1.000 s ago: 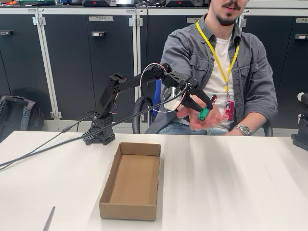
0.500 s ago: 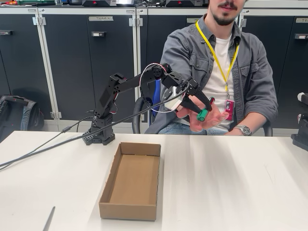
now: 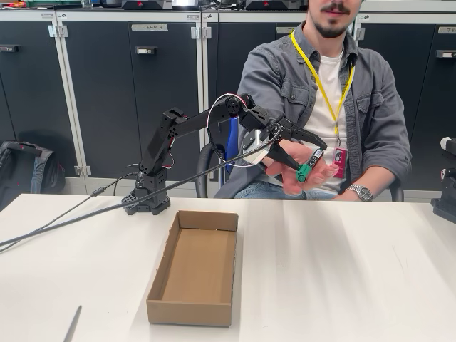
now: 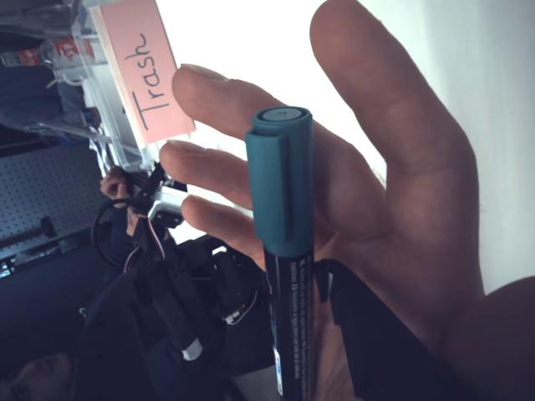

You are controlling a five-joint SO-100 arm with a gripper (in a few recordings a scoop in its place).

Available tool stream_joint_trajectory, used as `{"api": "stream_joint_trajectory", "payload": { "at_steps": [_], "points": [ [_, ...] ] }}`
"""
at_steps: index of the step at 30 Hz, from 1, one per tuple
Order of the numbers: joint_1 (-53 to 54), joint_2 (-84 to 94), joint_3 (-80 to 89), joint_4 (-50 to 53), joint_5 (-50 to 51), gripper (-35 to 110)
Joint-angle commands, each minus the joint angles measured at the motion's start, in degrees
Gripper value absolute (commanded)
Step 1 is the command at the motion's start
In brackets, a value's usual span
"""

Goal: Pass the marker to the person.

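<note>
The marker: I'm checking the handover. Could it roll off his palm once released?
Probably. The marker has a round barrel and lies on an open, slightly cupped hand. The cap's clip may slow rolling. It looks stiff and light, so closing the fingers should hold it.

Matt brown cardboard box (image 3: 194, 267), smooth plastic marker (image 4: 284, 251)

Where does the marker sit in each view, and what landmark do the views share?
Fixed view: the marker is right of centre, green cap pointing down-left, over the person's open hand.
Wrist view: the marker runs up the middle, cap on top.
Shared landmark: that hand, lying behind the marker.
</note>
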Motion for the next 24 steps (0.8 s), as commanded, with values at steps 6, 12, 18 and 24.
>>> {"api": "stream_joint_trajectory", "payload": {
  "at_steps": [6,12,18,24],
  "points": [
    [2.64,2.2,-2.46,-3.08,-3.87,44],
    [3.87,3.34,-1.58,-4.04,-9.05,44],
    [3.96,4.39,-0.79,1.14,-10.11,43],
    [3.96,5.1,-0.62,6.42,-9.4,43]
  ]
}}
